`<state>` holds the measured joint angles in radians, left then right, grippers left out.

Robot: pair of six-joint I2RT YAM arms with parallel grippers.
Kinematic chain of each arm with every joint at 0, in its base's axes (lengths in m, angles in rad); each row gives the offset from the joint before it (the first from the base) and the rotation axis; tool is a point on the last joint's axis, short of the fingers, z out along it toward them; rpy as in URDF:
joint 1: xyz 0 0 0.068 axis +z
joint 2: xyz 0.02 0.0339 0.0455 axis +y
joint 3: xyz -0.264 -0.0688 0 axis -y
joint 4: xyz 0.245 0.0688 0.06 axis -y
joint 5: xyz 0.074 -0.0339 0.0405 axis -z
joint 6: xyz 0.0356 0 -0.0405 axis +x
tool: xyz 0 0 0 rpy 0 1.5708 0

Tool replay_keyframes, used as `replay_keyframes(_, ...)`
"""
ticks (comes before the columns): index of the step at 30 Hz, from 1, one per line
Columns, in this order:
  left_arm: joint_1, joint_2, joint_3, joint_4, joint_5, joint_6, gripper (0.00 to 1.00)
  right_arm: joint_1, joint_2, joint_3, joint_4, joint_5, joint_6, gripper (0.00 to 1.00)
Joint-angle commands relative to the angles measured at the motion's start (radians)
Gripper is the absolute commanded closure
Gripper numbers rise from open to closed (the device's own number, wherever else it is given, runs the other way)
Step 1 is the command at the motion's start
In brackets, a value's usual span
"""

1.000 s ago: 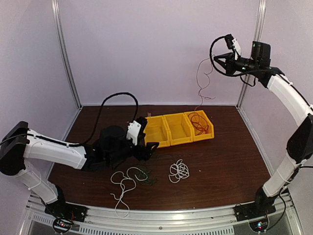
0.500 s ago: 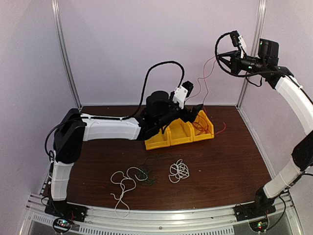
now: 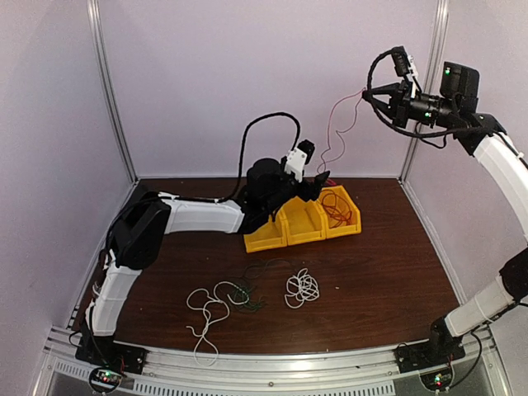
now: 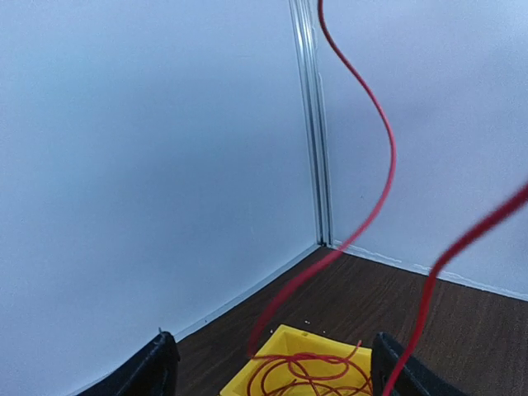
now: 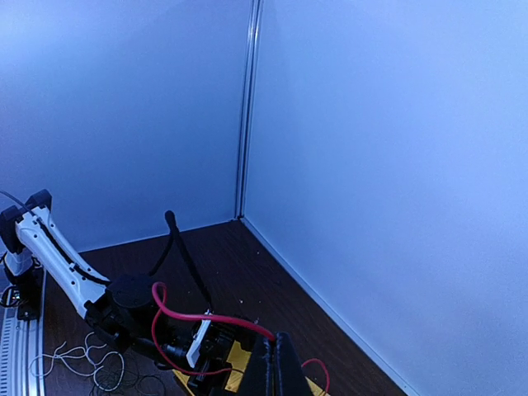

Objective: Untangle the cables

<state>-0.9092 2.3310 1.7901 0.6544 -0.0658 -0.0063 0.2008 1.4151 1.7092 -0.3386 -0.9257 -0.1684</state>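
1. Red cable (image 3: 333, 205) is the one in play. Its bundle lies in the right-hand compartment of the yellow bin (image 3: 304, 233) at the far side of the table (image 3: 388, 280), and one strand climbs from there to the right gripper (image 3: 369, 92), high up at far right.
2. That gripper has its jaws pinched tight on the strand. Its wrist view shows the red line running out from between the closed fingers.
3. The left gripper (image 3: 320, 180) reaches over the bin, just beside the hanging strand, jaws spread wide and holding nothing. In its wrist view red strands cross the gap between the fingers (image 4: 153, 367), touching neither one as far as I can see.
4. On the near middle of the table, a loose white cable (image 3: 206, 307) sprawls in open loops to the left. A balled white cable (image 3: 302, 287) sits to the right, well apart from it.
5. A dark green cable (image 3: 252, 295) lies between those two and meets the right end of the loose white one. I cannot tell whether they are hooked together or merely overlapping.
6. My read is that the job is somewhere around halfway. Red is clear of the others and mostly binned, and the white ball lies on its own.
7. Left to do, as I judge it, is to settle the raised red strand, part green from white, and loosen that ball.
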Motion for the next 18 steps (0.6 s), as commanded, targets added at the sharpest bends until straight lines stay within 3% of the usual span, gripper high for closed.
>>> replay_keyframes(1, 0.001, -0.005, 0.035, 0.090, 0.050, 0.011, 0.21, 0.014, -0.022, -0.031, -0.040, -0.023, -0.008, 1.00)
replay_keyframes(5, 0.002, -0.011, 0.031, 0.080, 0.093, 0.015, 0.18, 0.018, -0.027, -0.039, -0.058, -0.018, -0.029, 1.00)
replay_keyframes(10, 0.001, 0.050, 0.173, -0.092, 0.384, 0.082, 0.21, 0.023, -0.031, -0.027, -0.066, -0.039, -0.024, 1.00)
replay_keyframes(13, 0.001, 0.067, 0.206, -0.124, 0.382, 0.088, 0.33, 0.024, -0.031, -0.023, -0.068, -0.037, -0.026, 1.00)
replay_keyframes(18, 0.012, 0.079, 0.202, -0.124, 0.319, 0.082, 0.62, 0.024, -0.026, -0.026, -0.069, 0.009, -0.050, 1.00)
